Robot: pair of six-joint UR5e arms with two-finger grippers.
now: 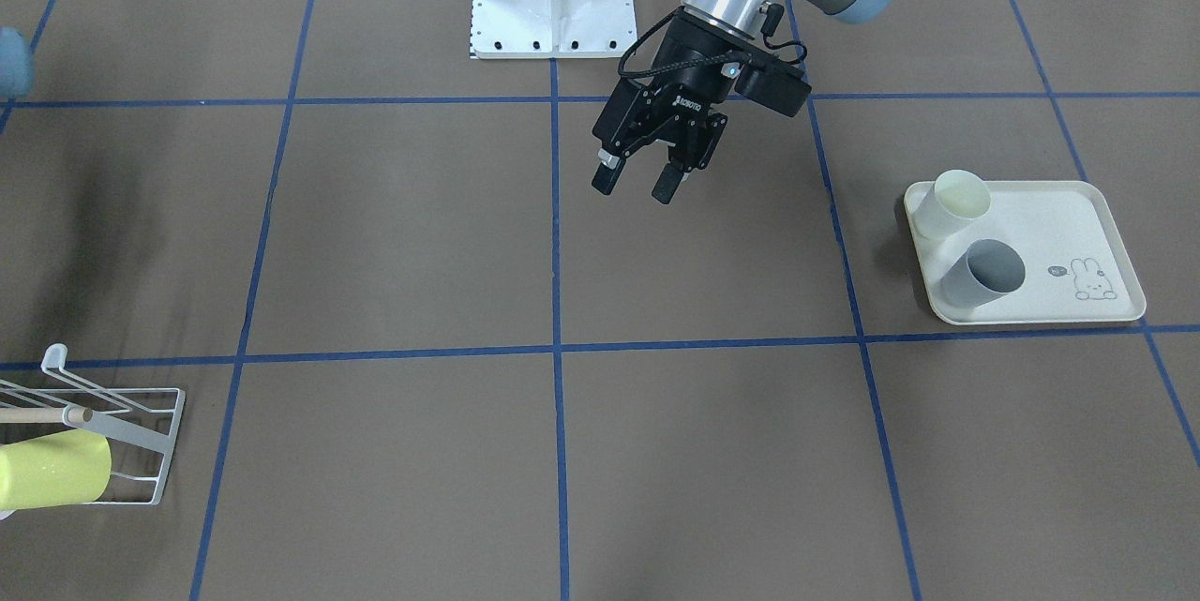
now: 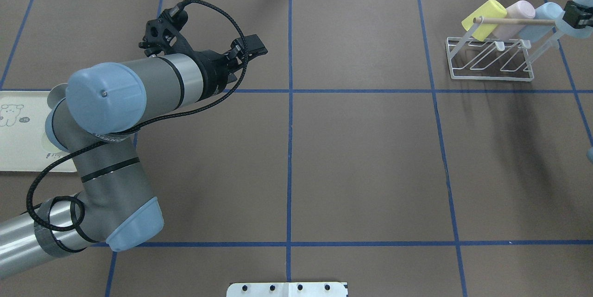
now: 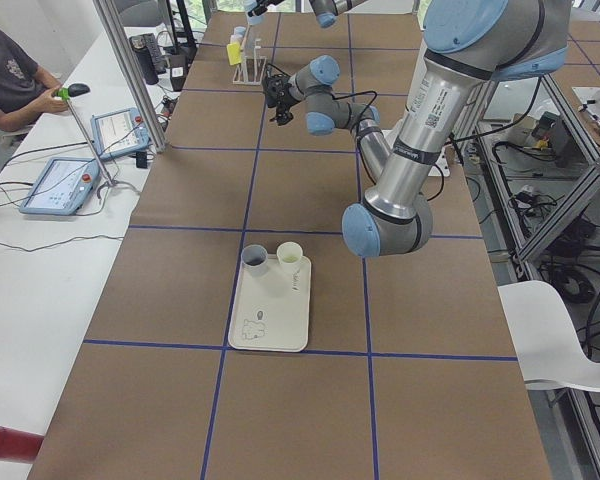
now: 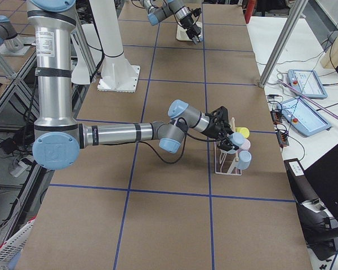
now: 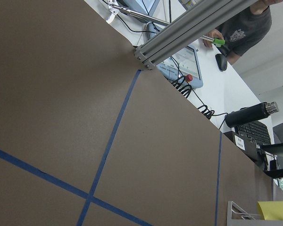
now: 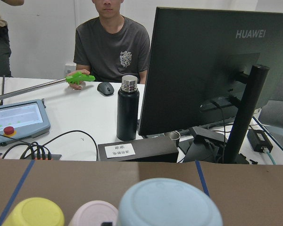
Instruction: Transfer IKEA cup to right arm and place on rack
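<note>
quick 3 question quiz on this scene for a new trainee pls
1. The left hand is: A open and empty; B shut on a cup; C out of every view.
2. True or false: the rabbit-print tray is empty.
3. How many cups are on the white wire rack?
Key: 1 A. 2 False: a grey cup and a cream cup stand on it. 3 Three: yellow cup, pink cup, blue cup.
</note>
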